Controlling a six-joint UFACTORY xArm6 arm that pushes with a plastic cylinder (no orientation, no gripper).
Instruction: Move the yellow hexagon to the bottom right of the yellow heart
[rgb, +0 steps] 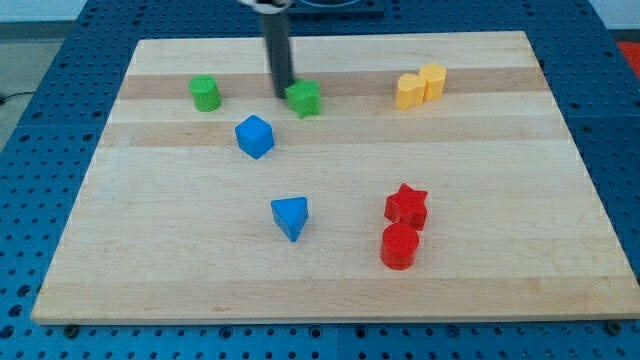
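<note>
The yellow hexagon (433, 80) stands near the view's top right, touching the right side of the yellow heart (409, 91) and slightly higher in the view than it. My tip (283, 95) rests on the board at the left edge of a green star (305, 98), far to the left of both yellow blocks. The dark rod rises from the tip straight to the view's top.
A green cylinder (205, 92) stands at the top left. A blue cube (254, 136) lies below and left of my tip. A blue triangle (290, 217) sits at lower centre. A red star (407, 205) touches a red cylinder (400, 246) at the lower right. The wooden board (520, 300) lies on a blue perforated table.
</note>
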